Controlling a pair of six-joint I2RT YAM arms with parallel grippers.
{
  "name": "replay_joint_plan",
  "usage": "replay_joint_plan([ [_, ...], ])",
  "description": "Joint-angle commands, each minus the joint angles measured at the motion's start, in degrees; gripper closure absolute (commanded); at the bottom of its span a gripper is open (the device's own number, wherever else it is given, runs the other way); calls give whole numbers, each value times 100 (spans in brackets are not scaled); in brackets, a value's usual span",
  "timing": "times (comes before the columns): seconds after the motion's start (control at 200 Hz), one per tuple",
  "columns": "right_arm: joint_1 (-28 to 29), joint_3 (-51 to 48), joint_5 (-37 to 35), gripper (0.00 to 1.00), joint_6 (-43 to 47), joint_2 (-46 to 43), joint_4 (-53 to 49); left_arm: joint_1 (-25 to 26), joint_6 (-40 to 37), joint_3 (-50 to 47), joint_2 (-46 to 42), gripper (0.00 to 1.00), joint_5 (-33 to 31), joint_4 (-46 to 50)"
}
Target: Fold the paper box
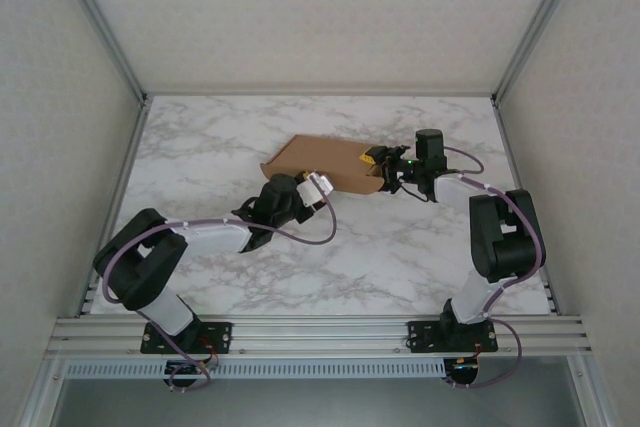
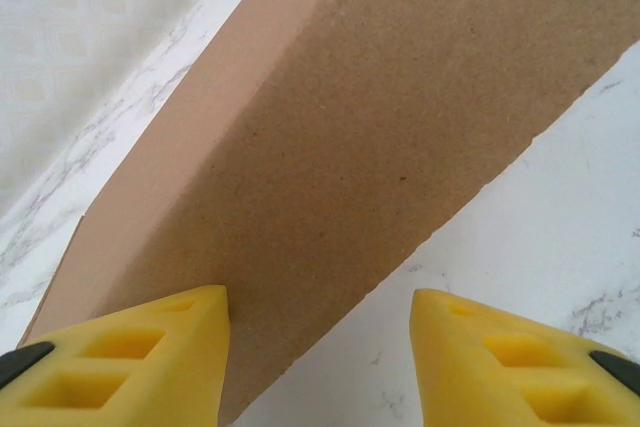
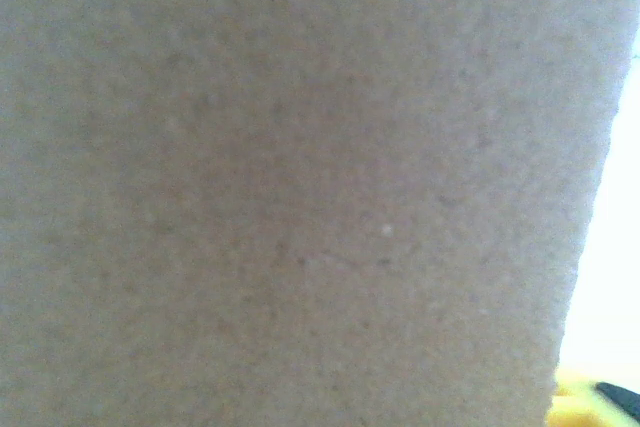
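Roughly left-to-right, paper box lengthwise, flat.

Marble table, paper box lying on it

Plain brown paper box, thin, lying askew

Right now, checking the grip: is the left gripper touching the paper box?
Cannot tell: in left wrist view a left gripper finger overlaps the paper box; contact unclear.
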State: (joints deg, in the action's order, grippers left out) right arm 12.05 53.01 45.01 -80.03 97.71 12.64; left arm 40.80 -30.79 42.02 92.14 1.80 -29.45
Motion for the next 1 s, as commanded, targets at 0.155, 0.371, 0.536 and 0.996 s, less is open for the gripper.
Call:
replay_joint_plan([
  [0.155, 138, 77, 402, 55, 114, -393, -97, 60, 21, 134, -92, 48, -100, 159],
  [0.371, 70, 189, 330, 55, 438, -315, -461, 49, -331, -17, -913, 47, -173, 660],
  [0.536, 50, 260, 326, 54, 602, -294, -647, 38, -669, -53, -1424, 44, -342, 940],
  [0.996, 51, 310, 438, 53, 516, -453, -674, -247, -1301, 890, -886, 33, 470, 2123],
])
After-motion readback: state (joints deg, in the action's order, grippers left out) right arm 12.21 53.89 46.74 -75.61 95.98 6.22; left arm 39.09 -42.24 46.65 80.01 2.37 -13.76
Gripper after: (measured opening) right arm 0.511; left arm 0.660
